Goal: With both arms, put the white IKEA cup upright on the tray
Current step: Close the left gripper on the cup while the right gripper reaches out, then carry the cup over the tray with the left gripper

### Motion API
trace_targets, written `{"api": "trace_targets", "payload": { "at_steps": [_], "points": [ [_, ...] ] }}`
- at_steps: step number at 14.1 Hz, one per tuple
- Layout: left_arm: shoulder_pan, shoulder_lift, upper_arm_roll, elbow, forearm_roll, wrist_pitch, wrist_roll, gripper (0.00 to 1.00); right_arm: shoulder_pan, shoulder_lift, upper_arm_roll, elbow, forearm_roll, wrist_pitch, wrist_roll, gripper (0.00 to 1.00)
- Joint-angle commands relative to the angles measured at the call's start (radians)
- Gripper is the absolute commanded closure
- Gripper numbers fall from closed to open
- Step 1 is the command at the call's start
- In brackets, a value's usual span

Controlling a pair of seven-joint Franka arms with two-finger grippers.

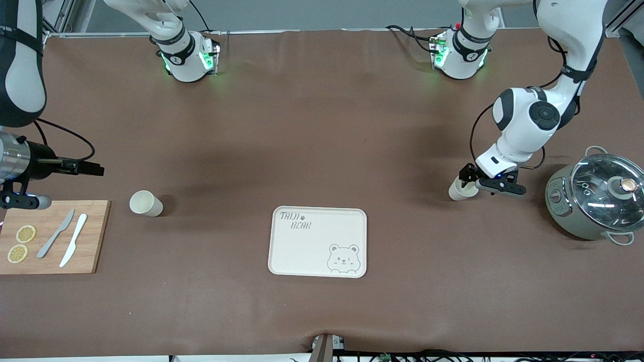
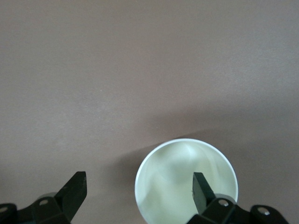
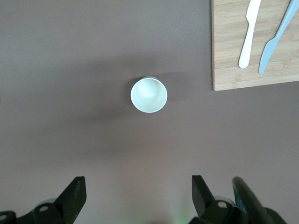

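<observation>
Two white cups stand on the brown table, mouths up, long axes vertical: from the front camera, one cup (image 1: pixel 461 190) sits toward the left arm's end beside a lidded pot (image 1: pixel 593 201), the left gripper (image 1: pixel 472 181) low over it; the other cup (image 1: pixel 146 203) stands near the cutting board (image 1: pixel 55 236) at the right arm's end; the cream tray (image 1: pixel 318 241) lies bare between them, nearer the camera.

In the left wrist view the fingers are spread, one finger (image 2: pixel 202 189) dipping inside the rim of the cup (image 2: pixel 186 179), the other outside; the grasp looks about to be made, and the next move likely calls for pinching the wall, lifting level and carrying it over the tray.

In the right wrist view the right gripper (image 3: pixel 135 196), fingers apart and holding nothing, hangs high above the second cup (image 3: pixel 148 94); two knives (image 3: pixel 261 32) lie on the board.
</observation>
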Motion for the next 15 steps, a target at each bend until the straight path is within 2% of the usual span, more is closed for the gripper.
{"api": "trace_targets", "payload": {
  "at_steps": [1,6,10,11,12,13,15],
  "points": [
    [0.001,0.009,-0.005,0.016,-0.005,0.012,0.006,0.00,-0.006,0.024,0.007,0.024,-0.005,0.000,0.016,0.00],
    [0.002,0.049,-0.005,0.054,0.003,0.012,0.009,0.00,-0.014,0.044,0.007,0.018,0.001,0.018,0.020,0.00],
    [0.001,0.065,-0.005,0.065,0.003,0.012,0.011,0.00,0.003,0.046,0.007,-0.002,0.001,0.037,0.111,0.00],
    [0.004,0.065,-0.007,0.064,0.001,0.012,0.009,0.11,0.003,0.046,0.007,-0.002,0.001,0.038,0.113,0.00],
    [0.005,0.062,-0.007,0.059,0.000,0.014,0.006,0.46,-0.001,0.048,0.007,-0.002,0.003,0.038,0.112,0.00],
    [0.007,0.060,-0.007,0.058,0.000,0.014,0.006,0.99,-0.004,0.049,0.007,-0.004,0.003,0.037,0.112,0.00],
    [0.007,0.062,-0.007,0.056,0.000,0.014,0.009,1.00,-0.006,0.055,0.009,-0.004,0.003,0.038,0.112,0.00]
  ]
}}
